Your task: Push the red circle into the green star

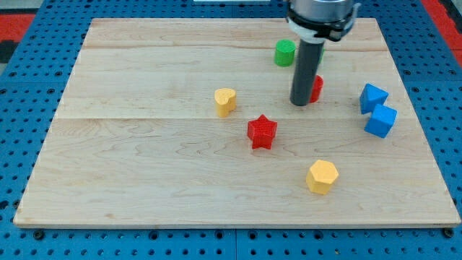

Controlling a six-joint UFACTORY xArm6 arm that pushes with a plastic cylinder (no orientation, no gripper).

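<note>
My tip (299, 103) rests on the board right of centre, in the upper half. A red block (317, 88), round as far as it shows, lies against the rod's right side and is mostly hidden behind it. A green block (285, 53) lies up and to the left of the tip, close to the rod's left side. It looks rounded from here, and I cannot make out a star shape. The arm's body hides the board just to the right of the green block.
A red star (262, 131) lies below and left of the tip. A yellow heart (225, 101) lies to the left and a yellow hexagon (322, 176) towards the view's bottom. Two blue blocks (373, 97) (381, 120) touch near the wooden board's right edge (426, 144).
</note>
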